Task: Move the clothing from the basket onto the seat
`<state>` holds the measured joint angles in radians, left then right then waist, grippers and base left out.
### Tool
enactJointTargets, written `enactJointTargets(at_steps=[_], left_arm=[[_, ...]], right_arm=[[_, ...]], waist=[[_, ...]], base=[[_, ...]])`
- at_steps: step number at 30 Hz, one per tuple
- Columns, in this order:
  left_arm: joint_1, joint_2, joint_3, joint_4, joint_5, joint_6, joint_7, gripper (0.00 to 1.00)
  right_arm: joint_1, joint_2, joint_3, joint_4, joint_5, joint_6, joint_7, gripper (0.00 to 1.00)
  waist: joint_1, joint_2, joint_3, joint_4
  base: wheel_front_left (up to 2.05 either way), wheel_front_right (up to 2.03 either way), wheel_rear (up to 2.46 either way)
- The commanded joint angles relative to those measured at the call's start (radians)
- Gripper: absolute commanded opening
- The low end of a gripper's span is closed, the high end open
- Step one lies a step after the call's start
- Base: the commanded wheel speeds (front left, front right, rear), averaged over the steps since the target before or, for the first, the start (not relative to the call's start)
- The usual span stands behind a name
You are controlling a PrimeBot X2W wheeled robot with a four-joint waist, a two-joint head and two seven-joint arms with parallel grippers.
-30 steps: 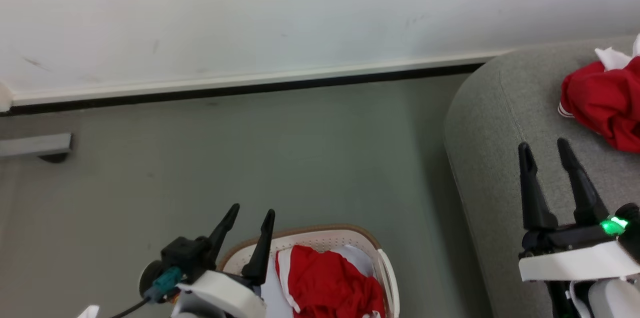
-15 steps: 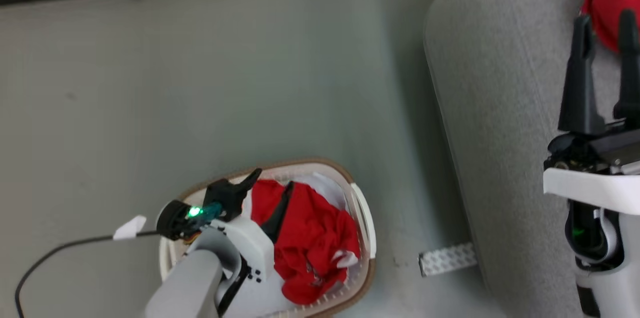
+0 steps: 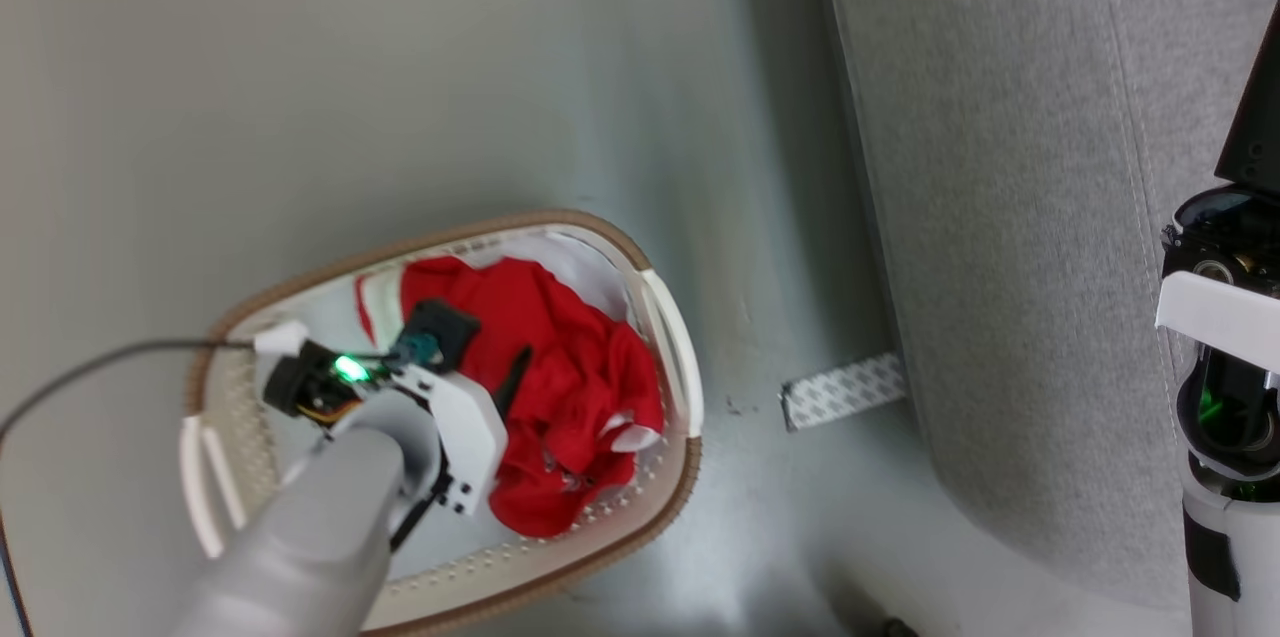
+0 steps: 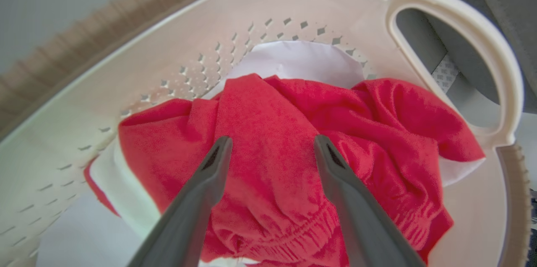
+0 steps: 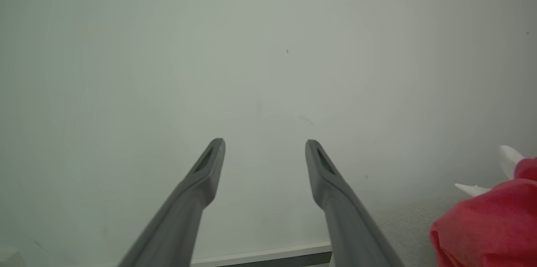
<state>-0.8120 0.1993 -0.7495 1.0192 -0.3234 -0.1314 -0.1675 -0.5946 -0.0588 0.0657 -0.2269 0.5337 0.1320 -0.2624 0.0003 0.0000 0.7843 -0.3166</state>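
2 spread fingers point(image 4: 197, 200) of the left gripper point(image 4: 272, 141) now reach down into the basket point(image 3: 678, 357), 1 on each side of a raised fold of the red clothing point(image 4: 268, 103); 1 second ago they hovered at the basket's far rim. Nothing is pinched yet, so I judge the pick is about to close. The clothing lies crumpled in the basket on a white cloth point(image 4: 302, 59). The head camera has tipped down too, so the shifted framing is no move of the things. Beyond the basket a strip of tape point(image 3: 845, 389) lies on the floor point(image 3: 400, 67), then comes the seat point(image 3: 1000, 167). The head view has the forearm point(image 3: 320, 517) across most of the left gripper; the left wrist view gives both fingertips apart with the fold between them. The right wrist view adds the right gripper point(image 5: 265, 143), released and empty, aimed at the wall point(image 5: 268, 49), with a second red garment point(image 5: 486, 225) beside it on pale fabric, likely the seat.
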Motion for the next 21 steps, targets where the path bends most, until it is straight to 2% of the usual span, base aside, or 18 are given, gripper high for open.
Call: enactJointTargets(at_steps=[1, 9, 14, 17, 18, 19, 21], left_arm=[[-0.017, 0.011, -0.008, 0.011, -0.01, 0.002, 0.006, 1.0], [-0.087, 0.042, -0.108, 0.134, -0.051, 0.002, 0.12, 1.0], [-0.081, 0.043, -0.171, 0.198, -0.064, 0.001, 0.225, 1.0], [-0.076, 0.05, -0.199, 0.186, -0.089, 0.001, 0.234, 1.0], [-0.078, 0.054, -0.209, 0.176, -0.097, 0.001, 0.222, 0.46], [-0.082, 0.059, -0.216, 0.164, -0.108, 0.001, 0.207, 0.0], [-0.081, 0.065, -0.227, 0.149, -0.126, 0.001, 0.188, 0.0]], right_arm=[[-0.012, 0.003, 0.0, -0.009, -0.008, -0.003, -0.003, 1.0], [0.015, 0.007, -0.006, -0.035, -0.025, -0.003, -0.003, 1.0], [0.031, 0.009, -0.011, -0.038, -0.033, -0.003, -0.003, 1.0], [0.036, 0.01, -0.008, -0.041, -0.039, -0.003, -0.003, 1.0], [0.037, 0.01, -0.008, -0.041, -0.035, -0.003, -0.003, 1.0], [0.037, 0.01, -0.008, -0.039, -0.029, -0.003, -0.003, 1.0], [0.032, 0.01, -0.007, -0.032, -0.019, -0.003, -0.003, 1.0]], waist=[[-0.0003, 0.0, 0.044, -0.034], [-0.0003, 0.0, 0.102, -0.086], [-0.0003, 0.0, 0.107, -0.09], [-0.0003, 0.0, 0.109, -0.088], [-0.0003, 0.0, 0.108, -0.089], [-0.0003, 0.0, 0.106, -0.09], [-0.0003, 0.0, 0.1, -0.095]], base=[[0.0, 0.0, 0.0], [0.0, 0.0, 0.0], [0.04, 0.04, 0.04], [0.05, 0.05, 0.05], [0.0, 0.0, 0.0], [0.0, 0.0, 0.0], [0.0, 0.0, 0.0]])
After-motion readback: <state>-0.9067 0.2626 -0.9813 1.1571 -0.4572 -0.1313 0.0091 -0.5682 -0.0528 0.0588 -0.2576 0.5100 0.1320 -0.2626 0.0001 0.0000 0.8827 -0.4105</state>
